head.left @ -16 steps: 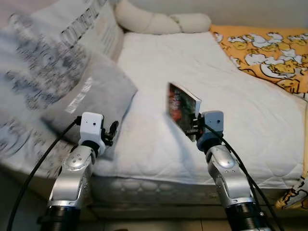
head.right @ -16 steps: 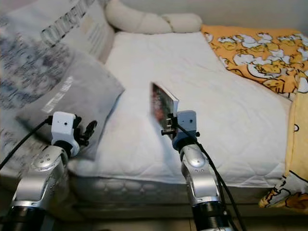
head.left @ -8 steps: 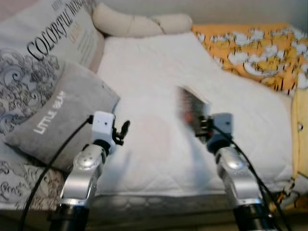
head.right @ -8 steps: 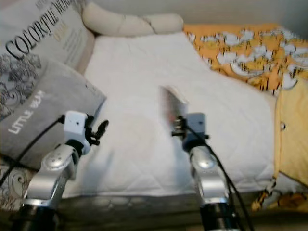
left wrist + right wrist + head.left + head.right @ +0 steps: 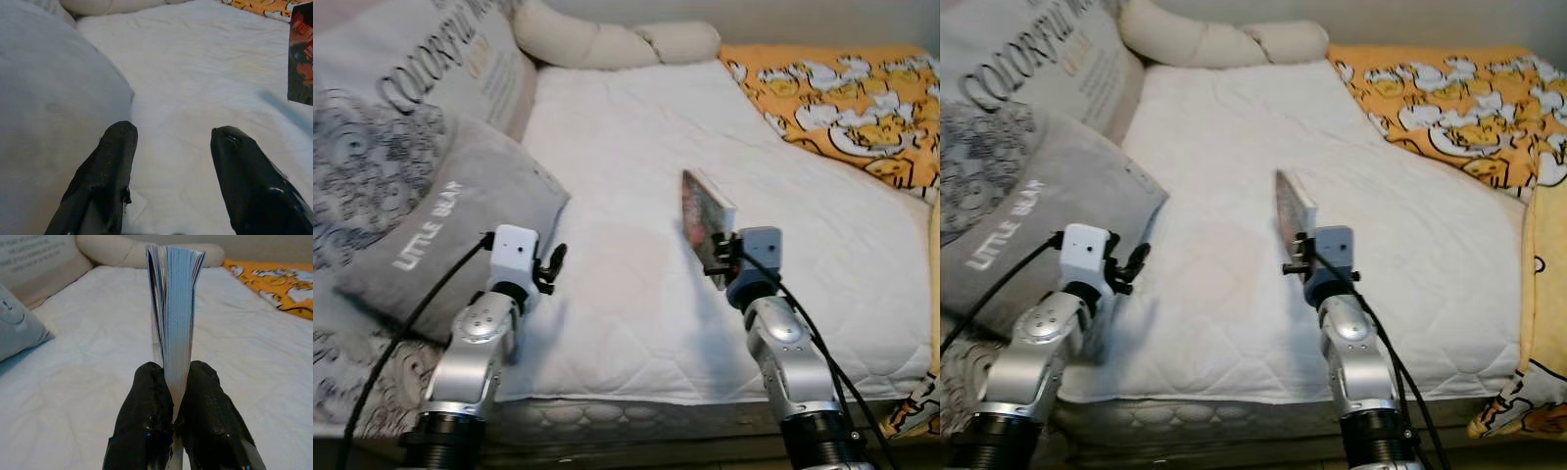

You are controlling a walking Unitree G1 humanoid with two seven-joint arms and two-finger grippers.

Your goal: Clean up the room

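Step in hand: the right gripper (image 5: 175,418) is clamped on the lower edge of a book (image 5: 707,220), holding it upright over the near middle of the bed; I judge this the carrying stage of tidying, the book lifted clear and not yet put anywhere.
Right gripper: both fingers (image 5: 146,421) press the pages from either side, page edges facing the wrist camera, the dark printed cover turned to the robot's left.
Left gripper: the left gripper (image 5: 171,161) hovers with fingers spread and nothing between them, over the near left of the mattress, just beside the grey pillow.
Next move: it calls for a proper home for the book; no shelf or table is in sight, so the robot would likely have to turn away from the bed while keeping the pinch firm, as the grip is on a thin edge and the book could tip.
Surface: a white quilted mattress cover (image 5: 636,176), soft and lightly wrinkled.
Near left: a grey pillow (image 5: 450,220) lettered LITTLE BEAR, leaning on a patterned cushion (image 5: 362,157).
Far left: a larger printed cushion (image 5: 440,59).
Far edge: a cream knotted bolster (image 5: 617,41).
Far right: an orange blanket (image 5: 847,98) with a cartoon print, running down the right side.
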